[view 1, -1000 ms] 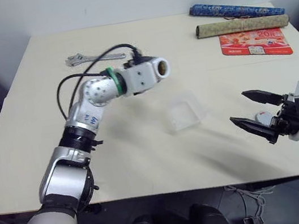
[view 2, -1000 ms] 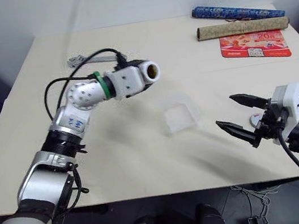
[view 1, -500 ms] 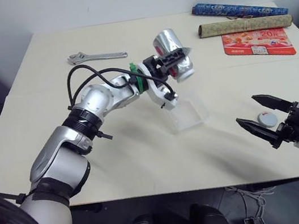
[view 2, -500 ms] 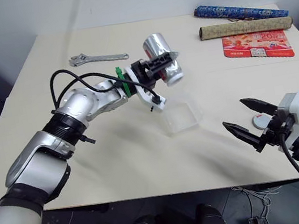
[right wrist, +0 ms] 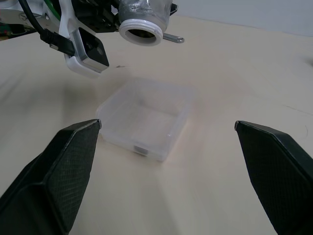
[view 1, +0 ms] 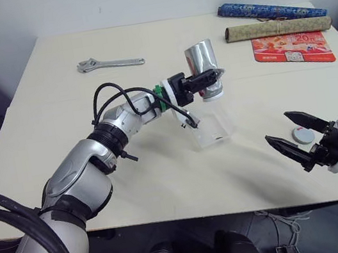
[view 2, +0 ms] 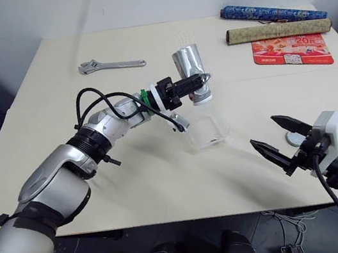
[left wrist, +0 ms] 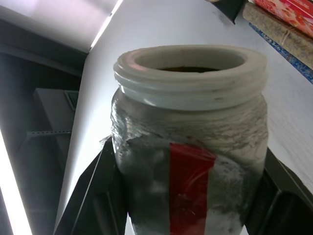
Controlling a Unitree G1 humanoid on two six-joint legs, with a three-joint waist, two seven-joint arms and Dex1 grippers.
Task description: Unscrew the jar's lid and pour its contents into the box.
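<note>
My left gripper [view 1: 209,81] is shut on the jar [view 1: 199,56], a silvery cylinder with a red stripe [left wrist: 188,186]. The jar is tipped almost upside down, its open white mouth [right wrist: 142,27] facing down just above the box [view 1: 211,129], a clear shallow tray. One small dark piece [view 2: 212,137] of the contents lies in the box. The grey lid [view 1: 301,135] rests on the table between the fingers of my right gripper [view 1: 289,134], which stands open and holds nothing, to the right of the box.
A wrench [view 1: 110,63] lies at the back left of the table. Two rolled tubes [view 1: 270,10] [view 1: 277,28] and a flat red card [view 1: 292,48] lie at the back right. The table's front edge [view 1: 190,212] runs close below my right gripper.
My left gripper has rolled the jar from lying level to mouth-down and carried it right, over the box. My right gripper has stayed open and nearly still.
</note>
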